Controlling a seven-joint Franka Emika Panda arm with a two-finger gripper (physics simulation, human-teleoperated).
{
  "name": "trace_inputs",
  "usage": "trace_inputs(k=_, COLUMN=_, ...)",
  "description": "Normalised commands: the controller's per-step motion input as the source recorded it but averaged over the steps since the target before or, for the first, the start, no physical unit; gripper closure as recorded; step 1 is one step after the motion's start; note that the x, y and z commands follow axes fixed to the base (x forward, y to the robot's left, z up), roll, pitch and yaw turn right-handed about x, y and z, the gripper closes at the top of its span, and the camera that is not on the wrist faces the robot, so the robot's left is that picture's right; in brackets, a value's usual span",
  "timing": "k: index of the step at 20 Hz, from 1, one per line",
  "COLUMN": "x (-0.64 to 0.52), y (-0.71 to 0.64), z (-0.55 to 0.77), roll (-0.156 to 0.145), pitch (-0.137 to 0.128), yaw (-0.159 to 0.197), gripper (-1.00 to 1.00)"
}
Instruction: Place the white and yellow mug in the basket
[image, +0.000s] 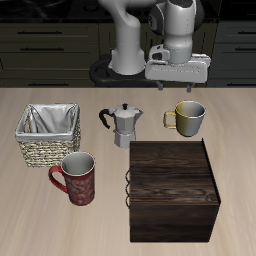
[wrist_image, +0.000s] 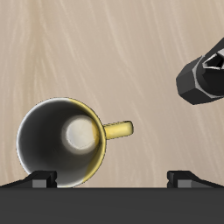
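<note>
**The Pincer Hangs Over the Mug**

The worktop (image: 30, 215) is wide and pale, like light wood. The biggest thing on it is a dark wooden box (image: 172, 190) near the front edge. Farther off to the side sits the basket (image: 47, 135), woven and tan, with white cloth inside. Nothing is in it yet.

A dark red mug (image: 77, 178) stands in front of the basket. A silver moka pot (image: 124, 125) stands in the middle, behind the box.

The white and yellow mug (image: 188, 117) stands upright behind the box too, beside the moka pot but not touching it. Its yellow handle (wrist_image: 117, 130) points toward the pot.

The pincer (image: 178, 70) hangs above the mug, up in the air. Its two fingertips (wrist_image: 42, 180) are spread wide apart and hold nothing. One tip shows over the mug's rim.

I think the mug is hard and smooth, so it could slip. It looks light, but it may crack if dropped. A good place to pinch is the thin wall at the rim, one finger inside and one outside, away from the handle.
</note>
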Motion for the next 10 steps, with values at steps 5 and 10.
trace_inputs(k=5, x=0.0, y=0.08, z=-0.35, roll=0.019, pitch=0.065, yaw=-0.023, gripper=-1.0)
trace_inputs(k=10, x=0.08, y=0.1, z=-0.29, roll=0.0, pitch=0.057, yaw=0.002, gripper=-1.0)
